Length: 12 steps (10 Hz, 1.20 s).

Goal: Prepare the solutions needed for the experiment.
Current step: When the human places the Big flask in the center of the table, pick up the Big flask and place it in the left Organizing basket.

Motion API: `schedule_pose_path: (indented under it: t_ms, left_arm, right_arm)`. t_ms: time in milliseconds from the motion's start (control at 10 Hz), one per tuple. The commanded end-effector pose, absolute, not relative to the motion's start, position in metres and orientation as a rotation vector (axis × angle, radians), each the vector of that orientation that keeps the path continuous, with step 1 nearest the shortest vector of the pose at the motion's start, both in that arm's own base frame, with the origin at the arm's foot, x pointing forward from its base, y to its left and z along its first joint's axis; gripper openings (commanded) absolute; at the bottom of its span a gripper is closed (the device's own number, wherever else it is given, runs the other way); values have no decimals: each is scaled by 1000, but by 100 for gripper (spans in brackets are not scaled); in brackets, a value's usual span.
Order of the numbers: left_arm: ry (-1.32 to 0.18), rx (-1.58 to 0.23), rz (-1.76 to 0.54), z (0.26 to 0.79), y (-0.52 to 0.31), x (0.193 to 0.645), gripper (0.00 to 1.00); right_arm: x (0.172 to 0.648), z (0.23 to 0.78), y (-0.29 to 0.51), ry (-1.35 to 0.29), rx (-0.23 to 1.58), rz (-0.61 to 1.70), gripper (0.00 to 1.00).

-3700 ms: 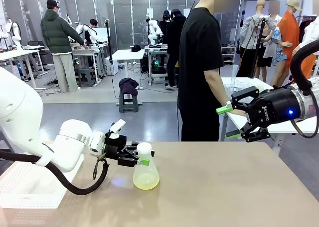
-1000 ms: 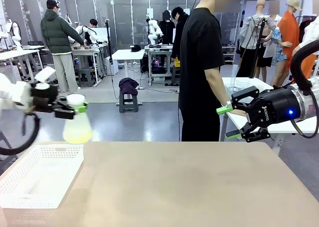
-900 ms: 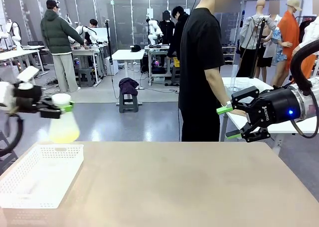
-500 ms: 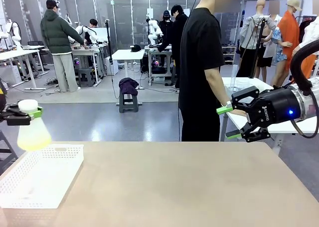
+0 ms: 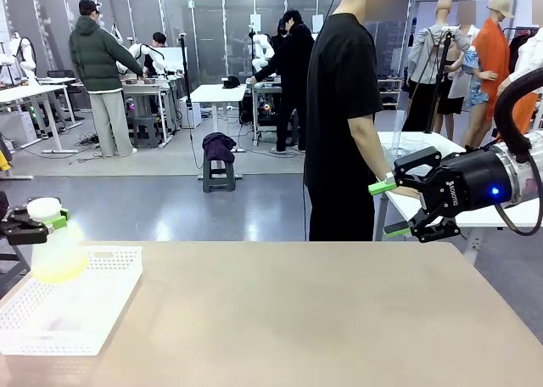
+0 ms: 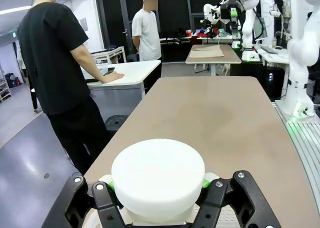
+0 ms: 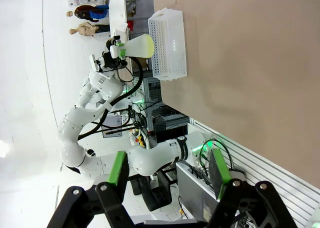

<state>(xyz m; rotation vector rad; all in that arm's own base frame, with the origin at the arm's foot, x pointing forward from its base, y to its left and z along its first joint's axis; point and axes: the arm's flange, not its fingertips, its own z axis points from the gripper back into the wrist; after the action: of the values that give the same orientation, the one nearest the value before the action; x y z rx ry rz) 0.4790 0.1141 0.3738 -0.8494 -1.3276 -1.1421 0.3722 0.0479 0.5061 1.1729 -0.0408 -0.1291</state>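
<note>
A translucent white conical flask (image 5: 56, 253) with a white cap (image 5: 42, 207) holds a shallow pool of pale yellow-green solution (image 5: 58, 271). My left gripper (image 5: 36, 224) is shut on its neck just under the cap and holds it upright at the far left, just above the white basket (image 5: 102, 298). The left wrist view looks down on the cap (image 6: 157, 174) between the green pads of the left gripper (image 6: 157, 210). My right gripper (image 5: 391, 207) hangs open and empty beyond the table's far right edge. From the right gripper (image 7: 169, 170), the flask (image 7: 136, 46) shows far off.
The perforated white basket (image 7: 169, 43) sits at the table's left end. A person in black (image 5: 344, 115) stands at the far side, one hand resting on a white side table (image 5: 407, 145). The tan tabletop (image 5: 305, 319) stretches bare from the basket to the right.
My left arm has carried the flask up and leftward, from the table left of centre to above the basket's left part. The right arm has not moved.
</note>
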Motion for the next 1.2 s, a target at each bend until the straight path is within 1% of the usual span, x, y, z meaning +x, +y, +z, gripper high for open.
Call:
schedule_pose_path:
  t_ms: [0, 700, 900, 1100]
  left_arm:
    - [-1346, -914, -1150, 359, 118, 476, 0]
    - [-1334, -995, -1100, 292, 105, 473, 0]
    - [-1309, -946, -1111, 280, 103, 473, 0]
    - [-1312, -952, -1110, 274, 102, 472, 0]
  right_arm:
    - [372, 507, 49, -42, 1184, -121, 81]
    - [372, 507, 49, -42, 1184, -121, 81]
    - [372, 507, 49, -42, 1184, -121, 81]
    - [372, 507, 49, -42, 1184, -121, 81]
